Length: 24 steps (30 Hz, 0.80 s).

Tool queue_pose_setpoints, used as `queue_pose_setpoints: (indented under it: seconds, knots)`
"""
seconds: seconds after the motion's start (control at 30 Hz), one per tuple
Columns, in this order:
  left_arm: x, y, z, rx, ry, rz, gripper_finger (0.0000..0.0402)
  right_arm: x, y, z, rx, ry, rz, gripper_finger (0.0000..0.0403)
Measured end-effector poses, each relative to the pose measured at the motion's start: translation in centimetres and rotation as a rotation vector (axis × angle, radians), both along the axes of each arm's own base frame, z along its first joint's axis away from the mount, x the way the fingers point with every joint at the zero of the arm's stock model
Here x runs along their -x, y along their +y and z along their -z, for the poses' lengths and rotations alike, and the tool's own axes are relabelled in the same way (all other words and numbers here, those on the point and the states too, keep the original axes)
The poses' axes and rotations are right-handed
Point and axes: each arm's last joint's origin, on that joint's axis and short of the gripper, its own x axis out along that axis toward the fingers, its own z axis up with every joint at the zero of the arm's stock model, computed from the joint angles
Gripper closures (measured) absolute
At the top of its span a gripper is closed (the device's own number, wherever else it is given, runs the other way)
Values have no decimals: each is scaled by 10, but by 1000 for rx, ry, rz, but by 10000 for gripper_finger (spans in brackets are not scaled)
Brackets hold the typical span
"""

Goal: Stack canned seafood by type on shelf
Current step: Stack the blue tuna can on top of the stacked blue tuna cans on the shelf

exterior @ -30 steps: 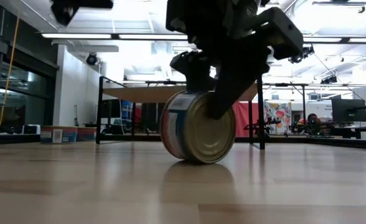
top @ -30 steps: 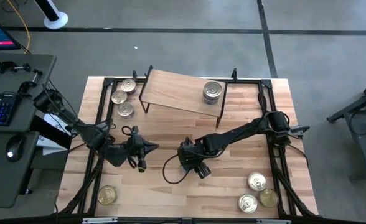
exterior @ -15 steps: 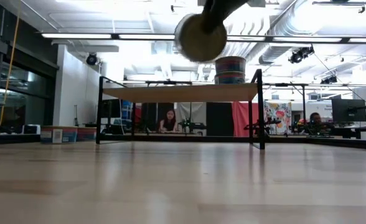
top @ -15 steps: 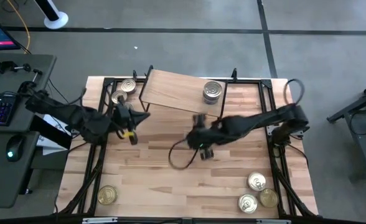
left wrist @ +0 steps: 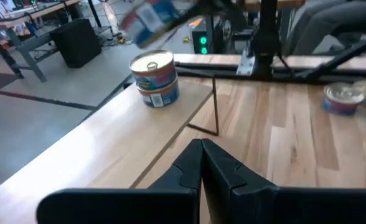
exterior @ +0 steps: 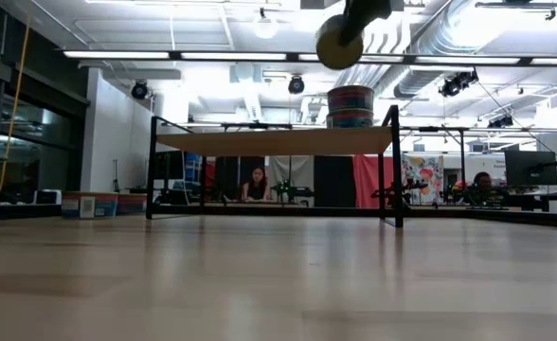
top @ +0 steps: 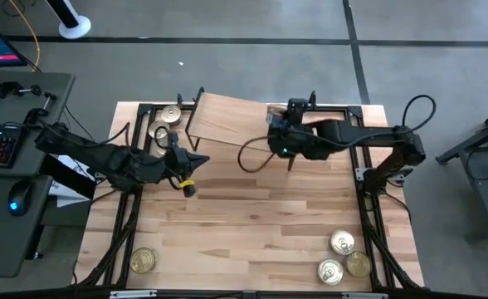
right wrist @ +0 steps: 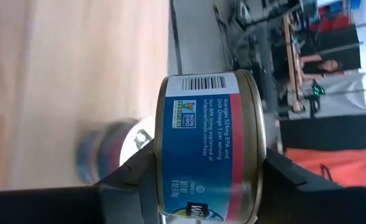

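1. High view: the right gripper (top: 281, 137) hangs over the shelf (top: 227, 120), at about 1 o'clock from the table (top: 252, 228) centre, above the shelf's right end where the stack of tins stands; the arm hides that stack here. The left gripper (top: 186, 159) sits at about 10 o'clock, just in front of the shelf's left legs, fingers pressed together on nothing. Tins by the rear left edge (top: 163, 124) lie near 11 o'clock, half covered by the left arm. One lone tin (top: 142, 261) is at 7 o'clock near the front left corner, and a cluster of three tins (top: 344, 255) at 5 o'clock near the front right corner. The planks across the middle and front are bare between the two arms.

2. Low view: the held tin (exterior: 340, 41) is on edge, gripped from above, in the air just above the two-tin stack (exterior: 350, 105) on the shelf's right end. Beneath the shelf board the space between the black legs is open. Beyond the table a seated person (exterior: 258, 184) shows in a lit workshop.

3. Left wrist view: the left gripper's dark fingers (left wrist: 201, 165) meet at a point, empty. The two-tin stack stands near the shelf's corner, with a further tin on the table (left wrist: 343, 98) beyond.

4. Right wrist view: the right jaws clamp the held tin by its flat faces, blue and red label showing; the stack is a blur below it.
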Motion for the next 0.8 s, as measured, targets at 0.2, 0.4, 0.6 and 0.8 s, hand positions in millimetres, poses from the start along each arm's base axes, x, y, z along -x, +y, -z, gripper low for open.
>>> queue_pose_setpoints:
  seconds: [0.2,0.4,0.6,0.8]
  knots:
    - [-1,-1,1,28,-6,3,402,-3,-18,9,27,65,64,237]
    - [1,0,-1,38,-16,4,402,1,-25,11,-10,106,69,237]
    - [1,0,-1,39,-18,4,402,4,-35,13,-82,109,85,190]
    - [1,0,-1,39,-17,4,402,5,-41,13,-100,105,99,181]
